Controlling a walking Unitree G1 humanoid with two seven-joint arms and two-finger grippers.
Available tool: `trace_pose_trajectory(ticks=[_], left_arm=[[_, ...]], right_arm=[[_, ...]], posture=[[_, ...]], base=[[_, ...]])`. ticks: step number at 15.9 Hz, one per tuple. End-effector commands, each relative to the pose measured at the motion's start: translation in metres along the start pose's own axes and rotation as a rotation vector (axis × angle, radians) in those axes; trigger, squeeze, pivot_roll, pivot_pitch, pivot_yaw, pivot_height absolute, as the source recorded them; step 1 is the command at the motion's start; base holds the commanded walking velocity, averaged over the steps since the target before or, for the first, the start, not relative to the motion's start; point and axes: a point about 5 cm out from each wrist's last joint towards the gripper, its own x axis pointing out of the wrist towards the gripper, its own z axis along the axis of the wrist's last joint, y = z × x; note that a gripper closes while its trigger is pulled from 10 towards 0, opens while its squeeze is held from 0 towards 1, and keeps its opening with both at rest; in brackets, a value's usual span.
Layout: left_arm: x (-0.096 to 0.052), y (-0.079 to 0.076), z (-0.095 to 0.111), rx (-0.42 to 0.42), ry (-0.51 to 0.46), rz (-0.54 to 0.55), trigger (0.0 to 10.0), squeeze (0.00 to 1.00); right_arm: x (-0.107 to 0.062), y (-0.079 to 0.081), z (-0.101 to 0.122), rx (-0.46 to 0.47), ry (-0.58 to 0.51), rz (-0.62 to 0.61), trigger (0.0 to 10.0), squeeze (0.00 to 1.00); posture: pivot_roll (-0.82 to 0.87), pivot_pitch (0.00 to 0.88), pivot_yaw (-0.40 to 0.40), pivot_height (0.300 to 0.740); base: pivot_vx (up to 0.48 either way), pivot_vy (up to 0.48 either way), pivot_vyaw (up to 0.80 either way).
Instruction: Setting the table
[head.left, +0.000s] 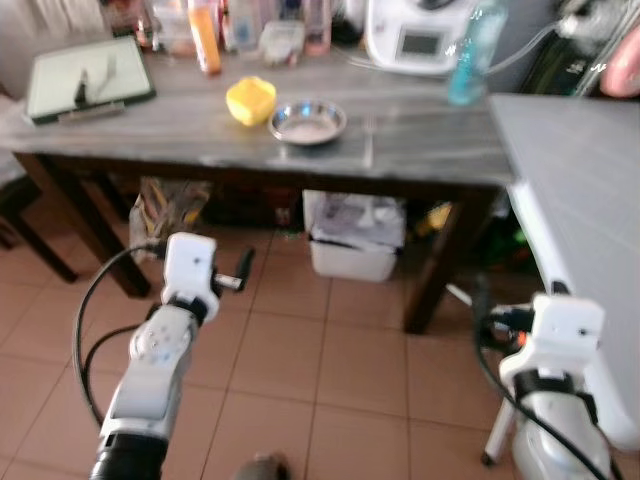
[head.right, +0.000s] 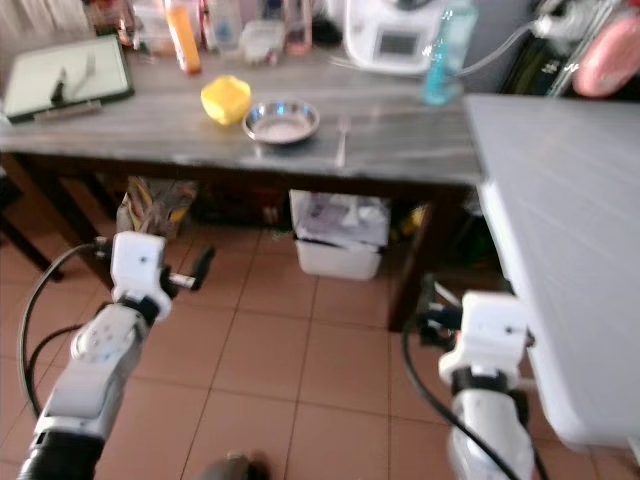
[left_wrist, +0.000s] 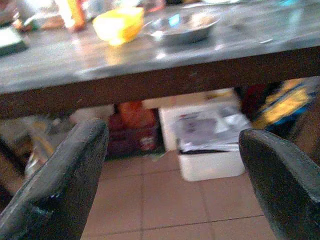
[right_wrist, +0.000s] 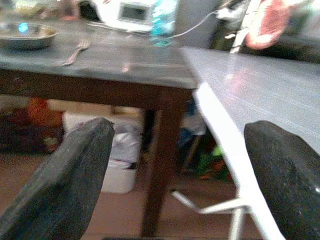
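A yellow bowl (head.left: 251, 100) and a steel bowl (head.left: 308, 123) stand side by side on the grey wooden table (head.left: 430, 155). A fork (head.left: 368, 140) lies just right of the steel bowl. Both arms are held in front of the table, just above the level of its top. My left gripper (head.left: 243, 268) is open, and its fingers (left_wrist: 65, 180) frame the space under the table edge. My right gripper (right_wrist: 180, 165) is open too, near the table's right leg, with nothing between its fingers (right_wrist: 75, 175).
A white table (head.left: 585, 190) adjoins on the right. At the back of the grey table stand a blue bottle (head.left: 470, 50), a white appliance (head.left: 415, 35), an orange bottle (head.left: 205, 35) and a green board (head.left: 88, 78). Under it sit a white bin (head.left: 352, 245) and a bag (head.left: 170, 205).
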Motion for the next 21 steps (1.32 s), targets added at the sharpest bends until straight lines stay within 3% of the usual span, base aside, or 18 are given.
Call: trace_pose_trajectory(ticks=[1,5,10,12,14,21], left_arm=[[0.000,0.004,0.001,0.013,0.000,0.014,10.0,0.00],[0.002,0.000,0.003,0.023,-0.015,-0.001,10.0,0.00],[0.002,-0.005,0.005,0.053,-0.043,-0.015,10.0,0.00],[0.002,-0.011,0.005,-0.001,-0.042,-0.054,10.0,0.00],[0.003,-0.016,0.006,0.017,-0.057,-0.076,10.0,0.00],[0.009,-0.022,0.008,-0.022,-0.067,-0.099,10.0,0.00]], right_arm=[[-0.001,0.001,0.001,0.009,-0.003,-0.003,10.0,0.00],[-0.001,0.000,0.001,0.000,0.000,-0.007,10.0,0.00],[0.001,-0.001,0.000,-0.007,0.003,-0.012,10.0,0.00],[0.002,0.000,0.000,-0.010,0.000,-0.009,10.0,0.00],[0.003,0.001,0.000,-0.014,-0.005,-0.009,10.0,0.00],[0.004,-0.002,0.001,-0.032,-0.011,-0.008,10.0,0.00]], posture=[[0.04,0.110,-0.001,0.740],[0.03,0.110,-0.002,0.740],[0.04,0.108,-0.002,0.740],[0.04,0.104,0.001,0.740],[0.04,0.098,0.002,0.740],[0.02,0.088,-0.004,0.740]], base=[[-0.360,0.000,0.00],[-0.343,0.000,0.00],[0.000,0.000,0.00],[0.000,0.000,0.00],[0.000,0.000,0.00],[0.000,-0.444,0.00]])
